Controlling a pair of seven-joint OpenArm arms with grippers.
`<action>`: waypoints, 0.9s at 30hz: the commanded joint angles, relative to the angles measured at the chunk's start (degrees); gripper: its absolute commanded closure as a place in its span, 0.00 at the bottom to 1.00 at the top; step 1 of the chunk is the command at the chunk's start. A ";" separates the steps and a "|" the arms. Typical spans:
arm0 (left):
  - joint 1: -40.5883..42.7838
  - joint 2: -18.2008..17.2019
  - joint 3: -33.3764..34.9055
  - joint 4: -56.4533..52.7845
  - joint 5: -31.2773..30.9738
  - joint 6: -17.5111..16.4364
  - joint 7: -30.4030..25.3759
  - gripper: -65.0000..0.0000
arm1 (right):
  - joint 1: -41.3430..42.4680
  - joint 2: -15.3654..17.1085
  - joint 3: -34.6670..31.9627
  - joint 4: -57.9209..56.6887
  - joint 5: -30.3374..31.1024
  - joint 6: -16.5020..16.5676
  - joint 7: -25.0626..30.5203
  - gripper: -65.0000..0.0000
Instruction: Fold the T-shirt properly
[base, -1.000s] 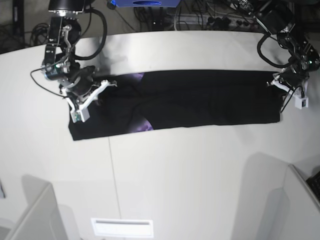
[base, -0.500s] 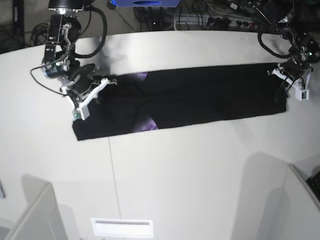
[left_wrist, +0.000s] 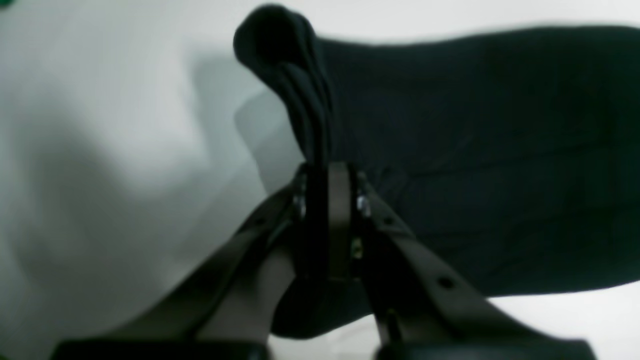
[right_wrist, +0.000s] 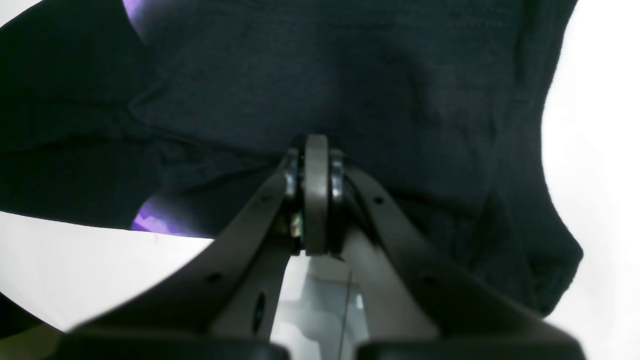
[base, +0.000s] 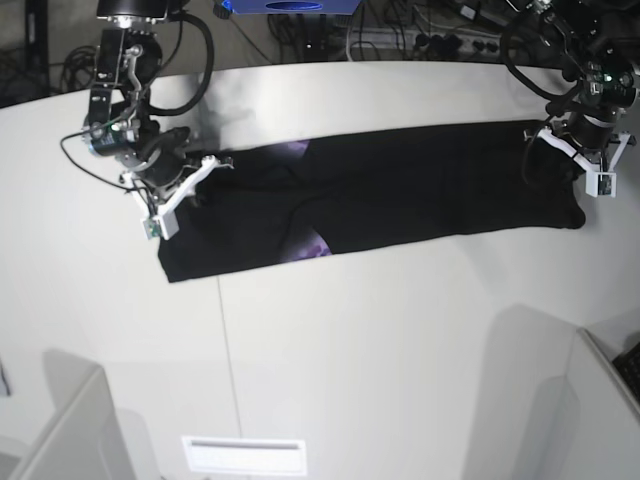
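Note:
The black T-shirt (base: 400, 195) lies folded into a long band across the white table (base: 350, 340), with bits of purple print showing near its left part (base: 312, 245). My left gripper (base: 592, 172) is shut on the shirt's right end; in the left wrist view (left_wrist: 327, 170) a bunched fold of cloth (left_wrist: 295, 75) rises from the shut jaws. My right gripper (base: 168, 205) is shut on the shirt's left end; in the right wrist view (right_wrist: 315, 150) the cloth (right_wrist: 350, 75) is pinched between the shut jaws, with purple print (right_wrist: 150, 220) beside them.
Cables and a blue box (base: 290, 6) lie behind the table's far edge. Grey panels stand at the front left (base: 70, 430) and front right (base: 560, 400). A white label (base: 243, 455) lies at the front.
My left gripper has drawn the shirt's right end to the right and a little away from me; the band now slants, its right end higher and further right.

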 joint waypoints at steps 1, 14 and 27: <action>-0.11 -0.73 1.37 1.81 -0.67 -0.32 -0.60 1.00 | 0.56 0.27 0.26 1.16 0.69 0.36 1.14 1.00; -0.37 -0.47 18.77 4.80 -1.20 1.40 2.39 1.00 | 0.73 -0.61 3.87 0.89 0.69 0.36 1.14 1.00; -1.69 2.17 35.30 4.80 -0.67 7.73 2.30 1.00 | 0.73 -0.52 6.68 0.81 0.69 0.45 1.05 1.00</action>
